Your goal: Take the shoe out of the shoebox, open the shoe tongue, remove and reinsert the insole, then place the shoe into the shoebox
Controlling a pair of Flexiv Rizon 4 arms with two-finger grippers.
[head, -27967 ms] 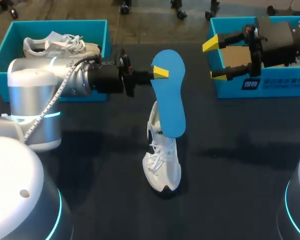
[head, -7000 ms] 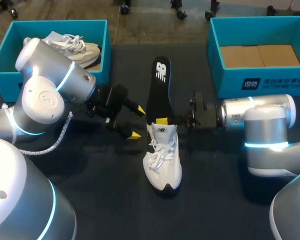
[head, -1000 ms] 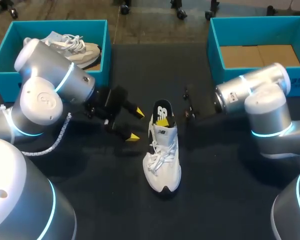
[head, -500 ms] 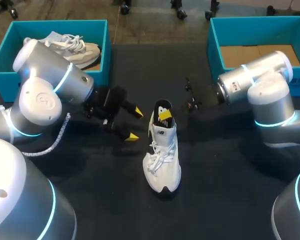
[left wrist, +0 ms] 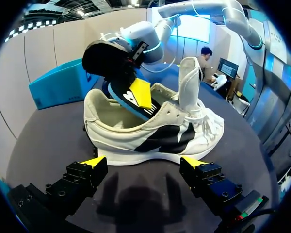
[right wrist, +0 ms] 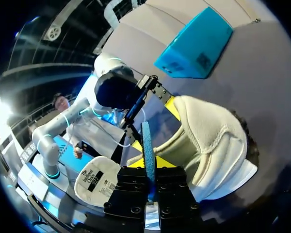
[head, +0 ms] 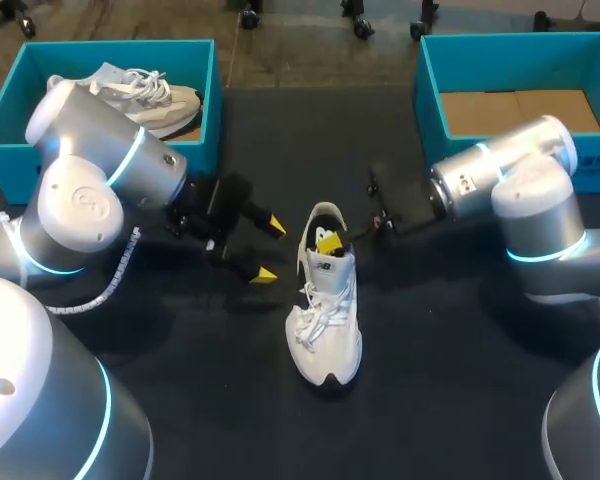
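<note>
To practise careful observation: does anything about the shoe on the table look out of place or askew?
Yes. The insole is not lying flat: it slants into the shoe, its heel end sticking up out of the opening, pinched in the right claw. The tongue stands upright.

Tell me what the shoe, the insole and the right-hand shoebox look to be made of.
The shoe has a matte white textile upper, with a woven texture showing at the heel; its black side panels look smoother. The insole is probably thin foam, blue along its edge with a black printed top. The shoebox is likely cardboard, teal outside with a bare brown floor.
</note>
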